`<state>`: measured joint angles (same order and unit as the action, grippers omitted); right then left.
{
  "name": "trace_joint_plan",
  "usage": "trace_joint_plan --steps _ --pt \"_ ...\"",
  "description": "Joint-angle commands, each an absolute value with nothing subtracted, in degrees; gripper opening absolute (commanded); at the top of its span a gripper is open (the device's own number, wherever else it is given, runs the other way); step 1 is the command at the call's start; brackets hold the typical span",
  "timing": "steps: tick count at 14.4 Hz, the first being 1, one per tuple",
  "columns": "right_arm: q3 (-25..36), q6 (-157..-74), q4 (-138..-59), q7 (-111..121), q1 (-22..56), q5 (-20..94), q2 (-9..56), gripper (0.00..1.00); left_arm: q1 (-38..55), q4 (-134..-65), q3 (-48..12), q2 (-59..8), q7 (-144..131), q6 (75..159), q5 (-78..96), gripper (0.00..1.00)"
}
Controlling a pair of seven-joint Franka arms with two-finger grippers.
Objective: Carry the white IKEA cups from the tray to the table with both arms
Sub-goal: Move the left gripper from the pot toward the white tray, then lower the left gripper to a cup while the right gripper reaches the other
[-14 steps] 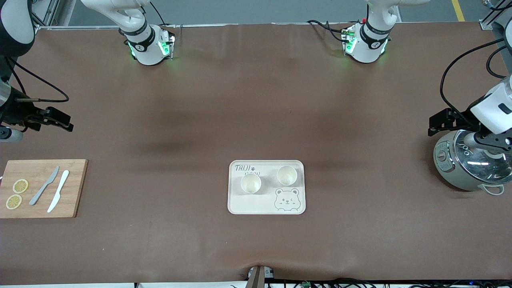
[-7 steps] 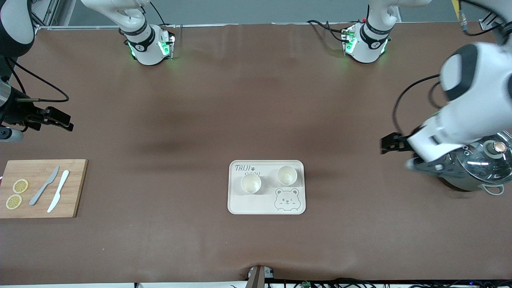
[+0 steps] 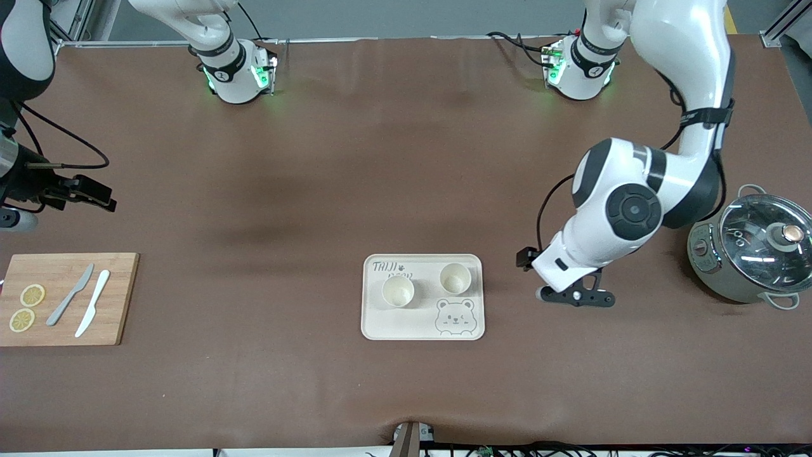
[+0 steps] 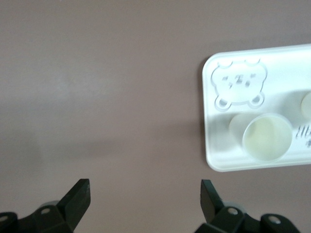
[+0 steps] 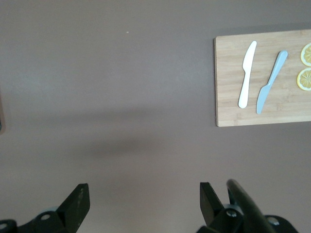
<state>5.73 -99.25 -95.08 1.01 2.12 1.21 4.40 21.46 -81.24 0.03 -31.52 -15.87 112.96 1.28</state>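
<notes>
White IKEA cups (image 3: 398,292), 2 of them, are sitting upright close together on the tray (image 3: 422,327) mid-desk, while the left gripper (image 3: 574,297) is hanging empty beside it with jaws released, the right gripper (image 3: 82,190) is waiting released over the desk near the cutting board (image 3: 117,298), and a careless reach is risking knocking the neighbouring cup over.

Tray (image 3: 374,320): cream-white, one corner lettered "TAIJI" in grey, with a small paw mark beside the word. A second line of lettering beneath it is partly covered by a cup (image 3: 398,292) and cannot be read. No other legible text, label or number.
</notes>
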Motion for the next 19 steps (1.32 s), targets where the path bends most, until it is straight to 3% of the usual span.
trace_joint_plan --steps 1,10,16,19 --pt "4.9 -103.0 -93.5 -0.8 4.6 3.9 7.1 1.00 24.5 -78.0 0.4 -36.8 -21.7 118.4 0.1 1.00" --pt "4.9 -114.1 -79.2 -36.2 26.3 8.6 26.8 1.00 28.6 -77.8 0.4 -42.2 -28.6 125.5 0.0 1.00" --pt "4.9 -129.6 -78.5 -43.9 32.3 8.5 36.0 1.00 29.4 -78.1 0.4 -43.7 -29.6 126.5 -0.1 1.00" --pt "5.1 -132.0 -73.8 -47.5 34.7 8.2 41.6 1.00 29.6 -78.2 0.3 -44.6 -30.0 128.0 0.0 1.00"
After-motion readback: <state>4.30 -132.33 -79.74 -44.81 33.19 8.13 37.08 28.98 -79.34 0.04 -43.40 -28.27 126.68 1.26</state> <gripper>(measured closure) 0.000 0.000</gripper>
